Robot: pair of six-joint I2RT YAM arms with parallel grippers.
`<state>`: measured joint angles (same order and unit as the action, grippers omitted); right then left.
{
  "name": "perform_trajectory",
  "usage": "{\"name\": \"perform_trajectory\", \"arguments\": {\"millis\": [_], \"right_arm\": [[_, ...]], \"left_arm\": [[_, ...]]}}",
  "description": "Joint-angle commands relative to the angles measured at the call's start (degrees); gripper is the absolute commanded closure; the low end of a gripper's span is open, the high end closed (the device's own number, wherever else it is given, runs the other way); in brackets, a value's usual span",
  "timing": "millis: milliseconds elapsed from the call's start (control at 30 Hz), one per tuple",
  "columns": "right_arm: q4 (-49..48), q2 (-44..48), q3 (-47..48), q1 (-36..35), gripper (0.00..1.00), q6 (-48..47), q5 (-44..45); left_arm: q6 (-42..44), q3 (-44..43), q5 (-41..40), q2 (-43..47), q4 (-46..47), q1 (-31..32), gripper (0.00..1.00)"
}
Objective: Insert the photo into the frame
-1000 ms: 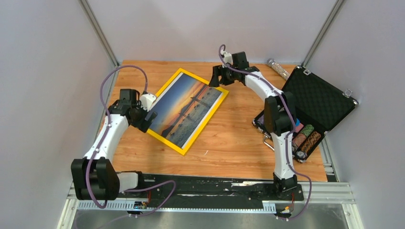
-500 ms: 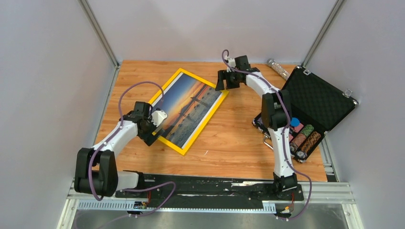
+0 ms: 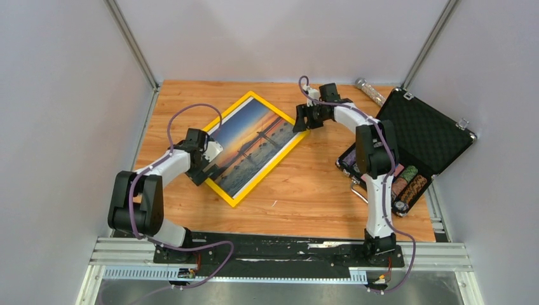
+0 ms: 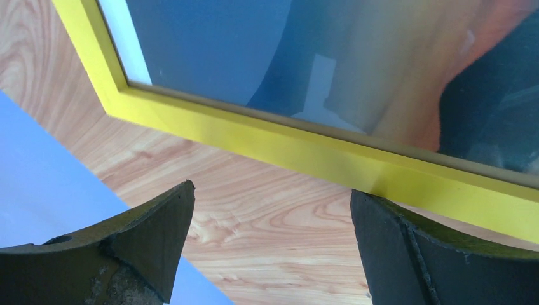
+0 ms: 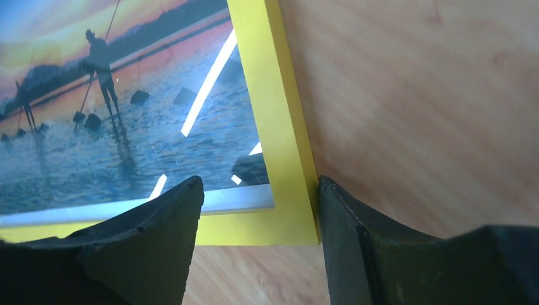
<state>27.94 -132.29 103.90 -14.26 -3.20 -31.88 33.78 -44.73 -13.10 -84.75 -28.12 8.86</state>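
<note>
Flanking the frame (image 3: pixel 270 168), which lies flat on the table (image 3: pixel 318 190) with the photo (image 3: pixel 254 143) inside, my left gripper (image 4: pixel 270 210) and right gripper (image 5: pixel 260 190) are both spread, holding nothing. Risk: an uneven push could skew the frame. Since a second ago, it has turned slightly and my left gripper has drawn nearer its lower edge.

Left arm (image 3: pixel 166 166), lower left of top view: white link shells, black joint housings, looping purple cable. Right arm (image 3: pixel 379 203), right of centre: same white-and-black build, purple cable. Left gripper (image 4: pixel 272 190), right gripper (image 5: pixel 260 181): matte black curved fingers, grey scuffs along edges.
</note>
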Motion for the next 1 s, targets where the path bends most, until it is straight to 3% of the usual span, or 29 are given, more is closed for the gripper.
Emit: {"name": "perform_trajectory", "arguments": {"millis": [0, 233, 433, 733, 967], "right_arm": [[4.8, 8.1, -9.8, -1.4, 0.38, -1.0, -8.1], [4.8, 22.2, -29.4, -1.8, 0.40, -3.1, -9.9], [7.2, 30.0, -38.6, -2.2, 0.40, -7.7, -10.6], [7.5, 43.0, -42.7, -1.9, 0.28, -7.4, -3.6], [2.9, 54.0, -42.4, -1.6, 0.15, -4.9, 8.7]], "left_arm": [[-1.2, -1.8, 1.3, -3.6, 8.6, 0.4, 0.00], [-1.5, -7.5, 1.0, -8.3, 10.1, 0.7, 0.00], [-9.1, -17.3, 1.0, -16.6, 8.8, 0.7, 0.00], [-15.6, -33.0, -7.9, -27.5, 5.5, 0.7, 0.00], [-19.3, -33.8, -8.2, -21.2, 3.1, -1.1, 0.00]]}}
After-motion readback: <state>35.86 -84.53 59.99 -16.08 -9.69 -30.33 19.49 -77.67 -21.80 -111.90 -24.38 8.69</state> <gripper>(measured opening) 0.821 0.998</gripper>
